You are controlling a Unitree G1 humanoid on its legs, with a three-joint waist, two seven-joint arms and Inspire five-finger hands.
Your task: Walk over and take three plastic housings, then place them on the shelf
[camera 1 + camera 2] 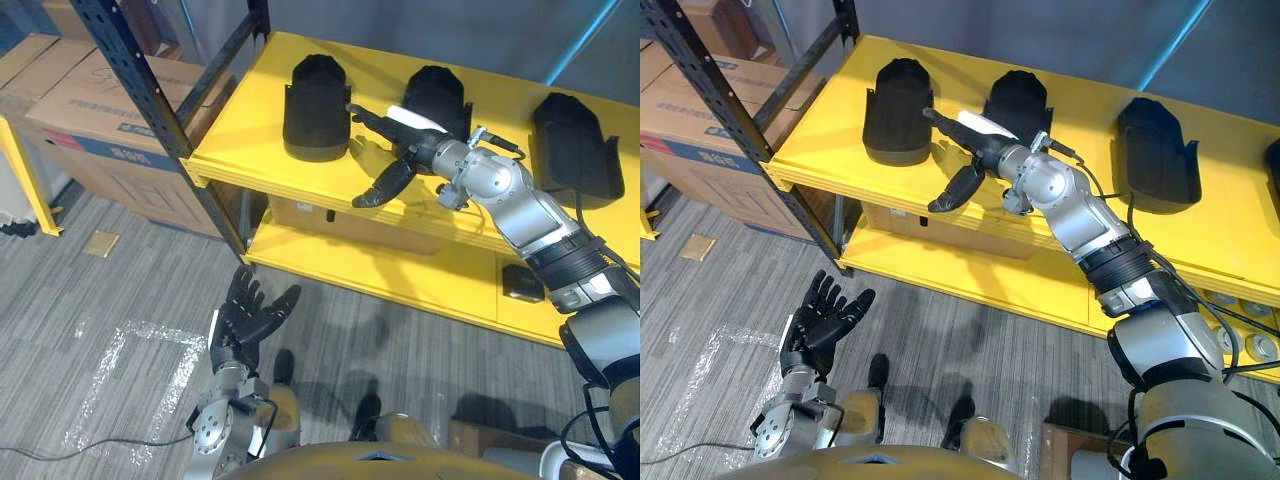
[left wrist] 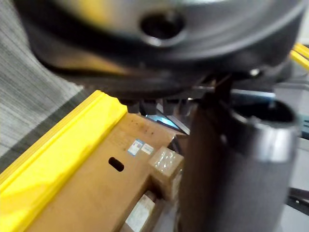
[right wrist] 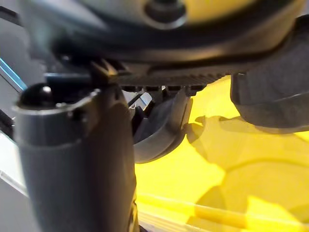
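Note:
Four black plastic housings stand upright in a row on the yellow top shelf (image 1: pixel 240 150): a left housing (image 1: pixel 317 105), a middle housing (image 1: pixel 440 95), a right housing (image 1: pixel 575 145) and one more beyond it. My right hand (image 1: pixel 400 150) hovers over the shelf between the left and middle housings, just in front of the middle one. It is open, with straight fingers pointing toward the left housing and the thumb hanging down, and it holds nothing. Low over the carpet, my left hand (image 1: pixel 248 315) is open and empty, fingers spread.
A dark blue rack upright (image 1: pixel 150 90) stands at the shelf's left corner, with cardboard boxes (image 1: pixel 110 120) behind it. The lower yellow shelf (image 1: pixel 400 275) carries a small black part (image 1: pixel 522 283) and a cardboard box (image 1: pixel 330 215). Tape marks (image 1: pixel 130 380) lie on the grey carpet.

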